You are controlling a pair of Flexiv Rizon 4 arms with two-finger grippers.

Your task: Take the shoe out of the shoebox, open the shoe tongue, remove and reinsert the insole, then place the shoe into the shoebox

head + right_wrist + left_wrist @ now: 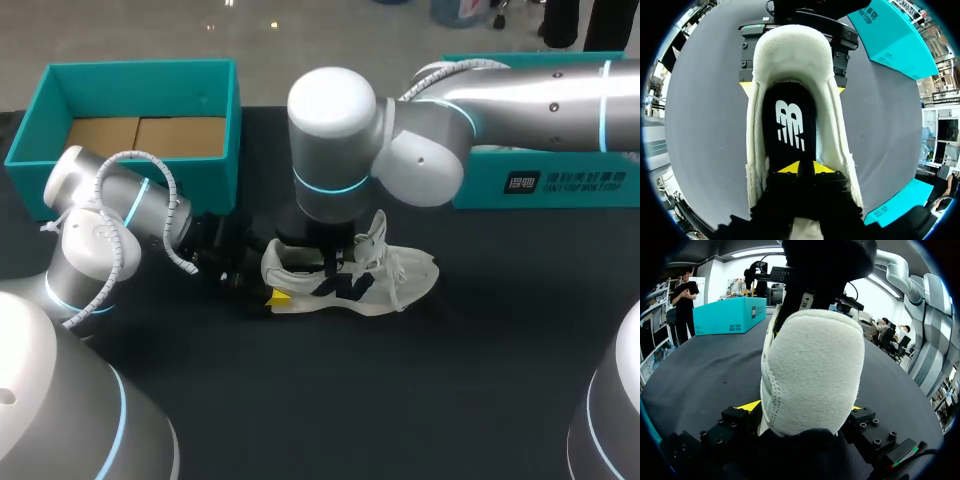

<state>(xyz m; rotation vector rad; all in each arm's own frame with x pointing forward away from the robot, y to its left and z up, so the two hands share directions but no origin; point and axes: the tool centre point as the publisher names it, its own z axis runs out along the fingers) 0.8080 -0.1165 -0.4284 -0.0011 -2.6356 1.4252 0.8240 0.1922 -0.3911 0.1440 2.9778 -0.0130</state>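
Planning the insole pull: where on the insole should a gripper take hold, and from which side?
Pinch the insole at its heel end, coming straight down through the opening. The shoe stands upright on its sole, so the opening faces up and that end lies bare, while the front is out of sight. The left gripper clamps the heel from behind, which should steady it.

The left gripper (802,409) clamps the shoe's (395,280) heel, closing off its left. The right gripper (805,168), pinching the insole (789,125), fills its mouth from above. The shoebox (40,140) stands far left and the lid (560,182) far right. The toe and near side face open table (400,400).
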